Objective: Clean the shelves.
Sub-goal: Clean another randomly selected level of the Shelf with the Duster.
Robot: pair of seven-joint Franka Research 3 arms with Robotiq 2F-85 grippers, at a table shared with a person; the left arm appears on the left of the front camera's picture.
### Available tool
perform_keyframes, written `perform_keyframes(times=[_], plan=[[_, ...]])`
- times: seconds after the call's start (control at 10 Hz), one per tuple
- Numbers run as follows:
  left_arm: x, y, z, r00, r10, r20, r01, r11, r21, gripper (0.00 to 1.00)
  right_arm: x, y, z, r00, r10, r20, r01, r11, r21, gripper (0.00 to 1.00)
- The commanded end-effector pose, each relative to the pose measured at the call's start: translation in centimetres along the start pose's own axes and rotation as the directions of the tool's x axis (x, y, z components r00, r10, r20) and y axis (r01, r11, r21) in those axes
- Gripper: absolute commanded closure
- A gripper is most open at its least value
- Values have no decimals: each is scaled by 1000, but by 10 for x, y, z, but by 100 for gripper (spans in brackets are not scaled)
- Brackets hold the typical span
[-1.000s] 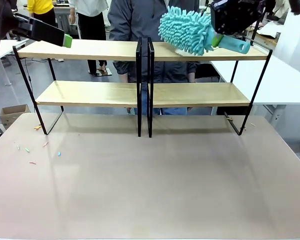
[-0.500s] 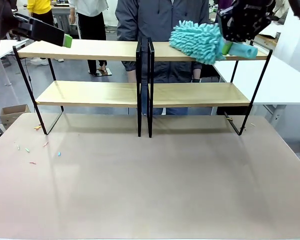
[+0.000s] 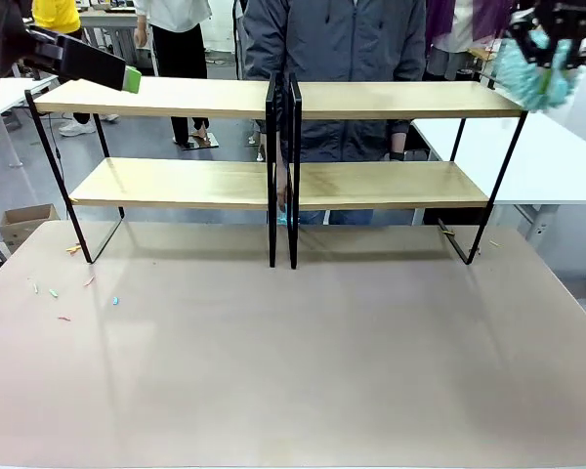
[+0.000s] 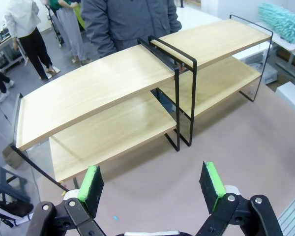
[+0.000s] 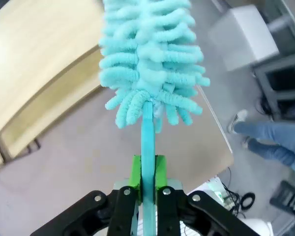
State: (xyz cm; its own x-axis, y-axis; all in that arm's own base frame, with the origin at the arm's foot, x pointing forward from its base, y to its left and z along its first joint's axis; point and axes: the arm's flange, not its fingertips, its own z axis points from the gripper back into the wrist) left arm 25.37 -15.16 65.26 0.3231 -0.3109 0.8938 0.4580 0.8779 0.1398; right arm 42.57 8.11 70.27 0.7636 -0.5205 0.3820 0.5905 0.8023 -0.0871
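Right wrist view: right claw [image 5: 146, 189] clamped tight on the teal duster [image 5: 150, 64] handle, head pointing to 12 o'clock, likely to sweep boards. Shelves [image 3: 273, 98] span the table's [image 3: 293, 362] far edge; left claw [image 4: 152, 183] hangs wide open, empty, above their left end.

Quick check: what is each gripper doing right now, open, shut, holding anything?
Left gripper: open, holding nothing, hovering in front of the shelves.
Right gripper: shut on the teal duster by its handle.
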Motion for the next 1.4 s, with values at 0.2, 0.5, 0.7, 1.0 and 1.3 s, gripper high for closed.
perform_keyframes(times=[0.2, 0.5, 0.7, 1.0, 1.3], plan=[[-3, 0, 0, 1000, -1, 5, 1, 1000, 2, 0, -21, 10, 17, 991, 116, 71, -127, 972, 197, 88], [-3, 0, 0, 1000, -1, 5, 1, 1000, 2, 0, -11, -30, 22, 949, 313, -22, -285, 889, 359, 88], [-3, 0, 0, 1000, -1, 5, 1, 1000, 2, 0, 6, -96, 20, 805, 588, -74, -463, 702, 542, 88], [-3, 0, 0, 1000, -1, 5, 1, 1000, 2, 0, 7, -212, 15, 534, 817, 217, -673, 255, 695, 88], [-3, 0, 0, 1000, -1, 5, 1, 1000, 2, 0, 13, -296, -4, 598, 452, 662, -736, -20, 677, 88]])
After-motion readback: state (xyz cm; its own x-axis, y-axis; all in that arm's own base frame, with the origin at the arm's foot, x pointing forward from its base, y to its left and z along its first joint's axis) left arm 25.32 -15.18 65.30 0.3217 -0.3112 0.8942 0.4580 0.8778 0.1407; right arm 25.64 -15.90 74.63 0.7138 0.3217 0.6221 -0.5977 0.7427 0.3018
